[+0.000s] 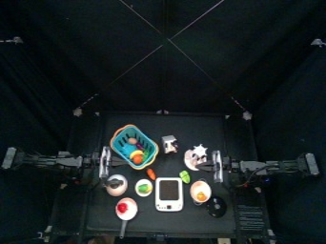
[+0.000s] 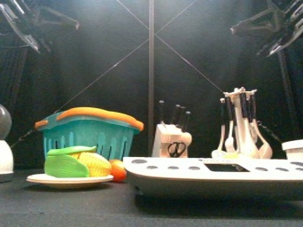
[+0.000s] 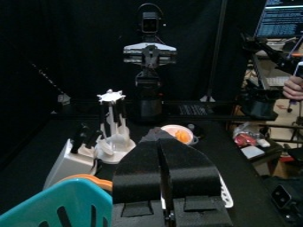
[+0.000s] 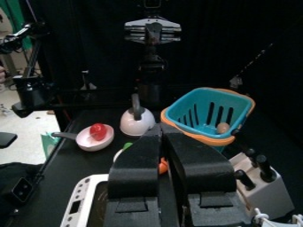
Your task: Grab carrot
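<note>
Left end effector (image 3: 164, 170) and right end effector (image 4: 162, 168) both closed, empty. Open one, drop straight onto tiny carrot (image 1: 152, 172).

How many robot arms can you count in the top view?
2. The left arm comes in from the picture's left, the right arm from its right, each ending at a side of the table; none seems hidden.

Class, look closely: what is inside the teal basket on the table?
Inside the teal basket a small round orange thing rests by the wall. The basket's floor beyond it holds more toy food.
</note>
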`<state>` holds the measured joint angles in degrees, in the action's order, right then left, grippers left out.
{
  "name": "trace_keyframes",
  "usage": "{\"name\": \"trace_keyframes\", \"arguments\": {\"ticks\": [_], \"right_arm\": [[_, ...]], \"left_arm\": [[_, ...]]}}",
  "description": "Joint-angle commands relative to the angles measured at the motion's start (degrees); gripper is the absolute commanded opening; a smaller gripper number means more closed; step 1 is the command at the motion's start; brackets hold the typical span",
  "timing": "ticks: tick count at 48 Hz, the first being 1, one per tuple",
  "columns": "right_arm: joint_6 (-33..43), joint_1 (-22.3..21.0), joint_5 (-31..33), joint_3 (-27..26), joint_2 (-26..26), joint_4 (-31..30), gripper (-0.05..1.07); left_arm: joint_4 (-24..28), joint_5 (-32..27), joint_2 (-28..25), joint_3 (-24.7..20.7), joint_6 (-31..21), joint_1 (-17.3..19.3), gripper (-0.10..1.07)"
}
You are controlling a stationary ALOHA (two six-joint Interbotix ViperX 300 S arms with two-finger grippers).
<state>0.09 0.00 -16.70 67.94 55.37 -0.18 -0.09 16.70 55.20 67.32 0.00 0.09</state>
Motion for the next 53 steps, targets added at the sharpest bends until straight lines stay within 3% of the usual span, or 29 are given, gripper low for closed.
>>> {"name": "trace_keyframes", "arguments": {"ticks": [1,6,8,13,24,25,37,38,43,47,53], "right_arm": [[0.0,0.09,-0.18,-0.97,-1.85,0.0,-0.01],[0.0,0.09,-0.18,-0.53,-4.31,0.0,0.01],[0.0,-0.09,-0.18,-0.79,-7.03,0.09,0.01],[0.0,-0.18,-0.18,-1.14,-9.93,0.0,0.01],[0.0,0.18,-0.18,-0.88,-11.78,0.09,0.01],[0.0,0.18,-0.18,-0.88,-11.78,0.0,0.01],[0.0,0.18,0.0,-0.62,-11.6,0.0,0.01],[0.0,0.09,0.18,-0.44,-11.6,0.0,0.01],[0.09,0.18,0.88,-0.09,-11.6,0.09,0.01],[0.09,0.18,1.58,0.18,-11.51,0.35,0.01],[0.35,0.18,3.52,0.35,-11.25,0.44,0.01]], "left_arm": [[-0.79,-3.16,-4.04,-3.34,-0.09,-2.81,-0.04],[-0.7,-8.53,-9.14,-6.77,-0.09,-4.04,-0.02],[-0.79,-13.36,-14.5,-10.28,-0.09,-4.92,-0.01],[-0.79,-18.46,-20.39,-14.41,-0.09,-5.36,-0.01],[0.44,-28.3,-28.92,-21.36,0.18,-6.24,0.1],[1.14,-32.43,-31.82,-23.99,0.26,-6.42,0.23],[9.23,-39.81,-38.06,-28.74,0.26,-6.42,0.67],[12.22,-40.87,-39.29,-29.71,0.26,-6.42,0.76],[19.42,-42.63,-42.19,-32.08,0.18,-6.42,0.96],[23.47,-43.15,-43.86,-33.13,0.18,-6.5,1.02],[29.27,-45.88,-47.99,-35.51,0.26,-6.86,1.03]]}}
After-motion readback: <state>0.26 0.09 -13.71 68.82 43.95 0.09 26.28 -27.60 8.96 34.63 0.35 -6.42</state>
